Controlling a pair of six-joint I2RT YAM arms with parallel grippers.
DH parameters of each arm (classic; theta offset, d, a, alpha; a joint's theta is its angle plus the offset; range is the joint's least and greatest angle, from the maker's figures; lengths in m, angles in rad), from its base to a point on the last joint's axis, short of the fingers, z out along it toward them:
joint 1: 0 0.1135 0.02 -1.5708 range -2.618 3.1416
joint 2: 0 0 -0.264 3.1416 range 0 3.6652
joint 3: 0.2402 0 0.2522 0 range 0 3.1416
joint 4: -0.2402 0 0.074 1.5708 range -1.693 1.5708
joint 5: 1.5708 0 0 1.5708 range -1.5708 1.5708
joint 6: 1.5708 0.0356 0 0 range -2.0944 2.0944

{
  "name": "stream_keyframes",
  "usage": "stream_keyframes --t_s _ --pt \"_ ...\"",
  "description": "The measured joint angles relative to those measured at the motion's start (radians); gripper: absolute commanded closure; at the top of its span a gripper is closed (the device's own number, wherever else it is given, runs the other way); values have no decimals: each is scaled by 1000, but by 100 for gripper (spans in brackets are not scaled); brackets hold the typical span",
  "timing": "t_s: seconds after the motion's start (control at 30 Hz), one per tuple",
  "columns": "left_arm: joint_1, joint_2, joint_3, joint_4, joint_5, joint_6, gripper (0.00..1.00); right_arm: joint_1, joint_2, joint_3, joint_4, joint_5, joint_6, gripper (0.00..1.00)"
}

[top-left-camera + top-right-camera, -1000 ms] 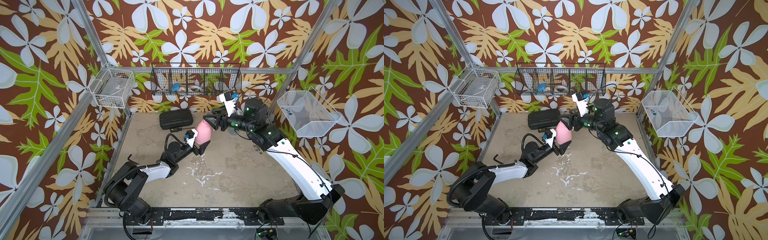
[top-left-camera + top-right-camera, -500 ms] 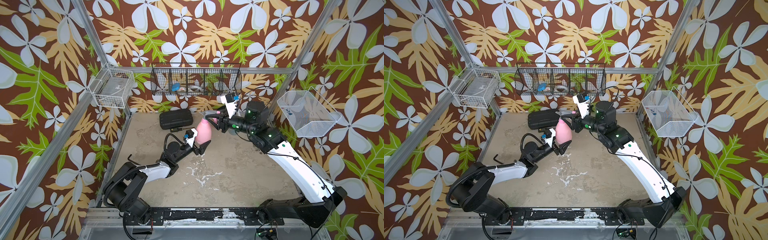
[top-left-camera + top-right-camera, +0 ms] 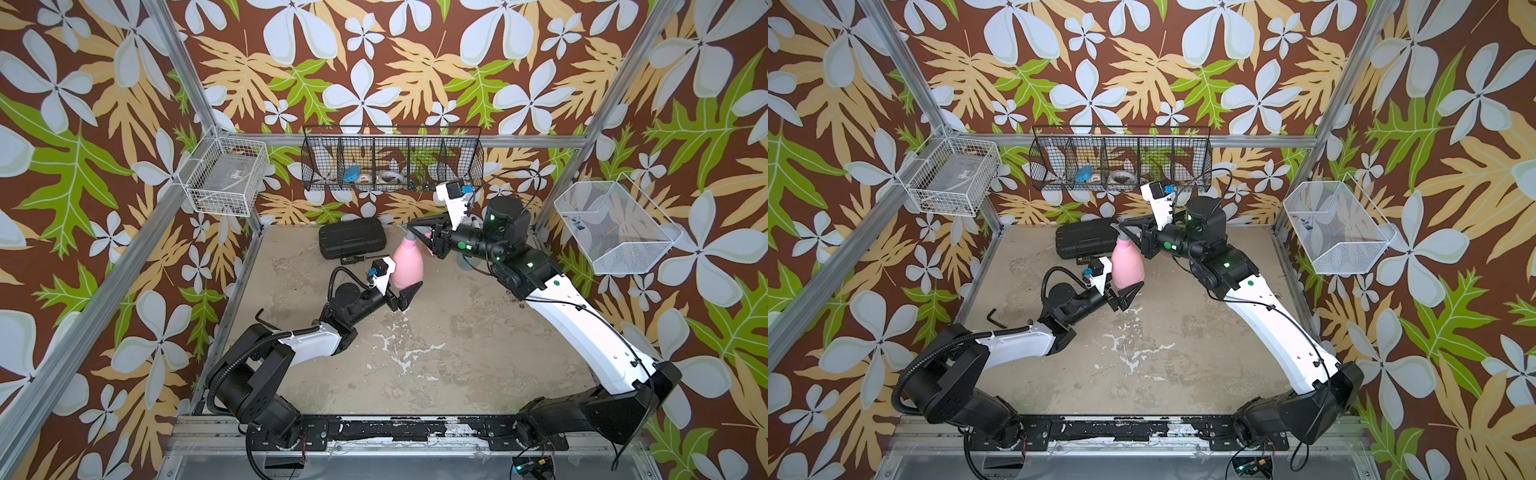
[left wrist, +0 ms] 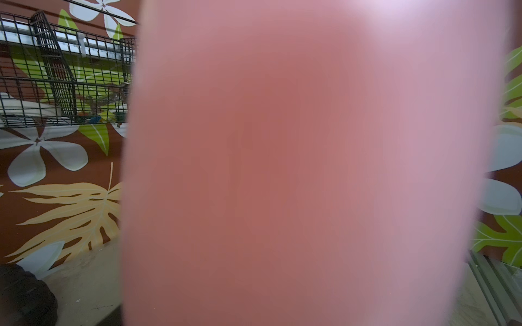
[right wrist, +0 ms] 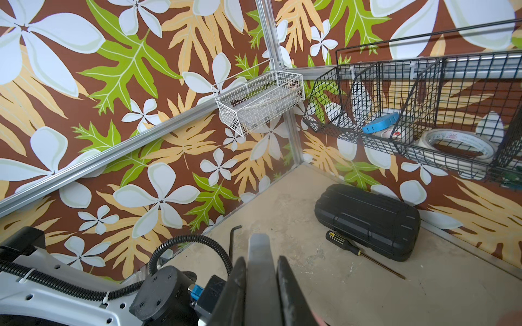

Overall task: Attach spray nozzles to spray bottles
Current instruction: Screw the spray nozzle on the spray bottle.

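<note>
An opaque pink spray bottle (image 3: pixel 407 266) (image 3: pixel 1127 268) is held upright in the air above the table. My left gripper (image 3: pixel 401 291) (image 3: pixel 1125 291) is shut on its lower body. In the left wrist view the bottle (image 4: pixel 310 169) fills the frame as a pink blur and hides the jaws. A grey-and-pink spray nozzle (image 3: pixel 410 236) (image 3: pixel 1124 232) sits on the bottle's neck. My right gripper (image 3: pixel 417 230) (image 3: pixel 1136 229) reaches in from the right and is shut on it. In the right wrist view the grey nozzle (image 5: pixel 259 282) is clamped between the two black fingers of the right gripper (image 5: pixel 261 259).
A flat black ribbed case (image 3: pixel 351 237) (image 5: pixel 367 220) lies at the back, with a black-handled screwdriver (image 5: pixel 339 241) beside it. A hex key (image 3: pixel 994 318) lies at the left edge. A black wire basket (image 3: pixel 390 166) and white baskets (image 3: pixel 224 183) (image 3: pixel 615 226) hang on the walls.
My right gripper stood open beside the bottle's top. It has shut on the nozzle. The left gripper has kept its hold on the bottle.
</note>
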Motion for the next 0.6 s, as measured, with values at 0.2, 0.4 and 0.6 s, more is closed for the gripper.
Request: stream_keyframes --t_s 0.2,0.4,0.6 --pt "0 -1 0 4 4 -1 47 29 -7 5 -12 39 -27 100" --pt "0 -11 -1 -8 19 -5 47 67 -7 36 -68 112 -106 100" --pt "2 -43 -2 -81 34 4 47 72 -8 54 -116 187 -187 100"
